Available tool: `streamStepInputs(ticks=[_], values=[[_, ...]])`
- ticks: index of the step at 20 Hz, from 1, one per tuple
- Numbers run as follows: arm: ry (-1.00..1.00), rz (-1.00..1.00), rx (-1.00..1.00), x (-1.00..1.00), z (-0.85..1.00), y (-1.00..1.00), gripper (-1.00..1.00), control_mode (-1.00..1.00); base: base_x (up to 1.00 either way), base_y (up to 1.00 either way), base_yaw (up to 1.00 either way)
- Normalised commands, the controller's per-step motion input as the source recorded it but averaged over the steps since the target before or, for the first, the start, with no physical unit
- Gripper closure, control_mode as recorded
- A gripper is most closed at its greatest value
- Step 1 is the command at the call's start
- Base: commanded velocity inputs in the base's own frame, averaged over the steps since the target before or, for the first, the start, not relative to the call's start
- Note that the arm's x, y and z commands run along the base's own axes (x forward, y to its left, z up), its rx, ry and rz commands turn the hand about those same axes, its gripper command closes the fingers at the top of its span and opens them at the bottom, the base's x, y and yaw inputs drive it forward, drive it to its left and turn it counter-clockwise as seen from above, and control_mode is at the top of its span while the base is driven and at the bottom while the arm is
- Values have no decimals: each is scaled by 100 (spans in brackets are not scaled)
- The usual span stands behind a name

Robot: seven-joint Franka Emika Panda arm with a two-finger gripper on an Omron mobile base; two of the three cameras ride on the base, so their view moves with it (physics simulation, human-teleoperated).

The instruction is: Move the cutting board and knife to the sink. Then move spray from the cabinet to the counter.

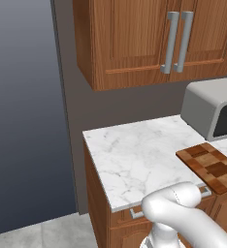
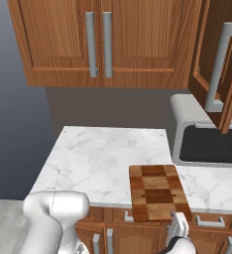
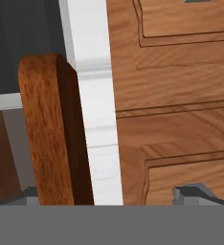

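Board (image 2: 157,192), checkered light and dark wood blocks, rectangular, lies flat on veined white marble counter (image 2: 98,158), just above the pincer (image 2: 178,233); jaws wide apart, holding nothing.

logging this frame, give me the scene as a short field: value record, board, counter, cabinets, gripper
cutting board: flat on the counter, near end overhanging the front edge
counter: white marble
microwave: grey, at the back, right of the board
upper cabinet: twin doors shut, grey bar handles
open cabinet door: ajar above the microwave
gripper: open, low at the counter front by the board's overhanging end, holding nothing
knife: cannot tell where
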Motion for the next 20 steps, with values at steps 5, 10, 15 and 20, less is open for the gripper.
streamStepInputs(ticks=[5, 10, 15, 20], values=[[0, 0, 0, 16, -19, -7, -100, -100, 0, 0, 0], [0, 0, 0, 7, -6, -7, -100, -100, 0, 0, 0], [0, 0, 0, 0, 0, -6, -100, -100, 0, 0, 0], [-9, 0, 0, -2, 0, -2, -100, -100, 0, 0, 0]])
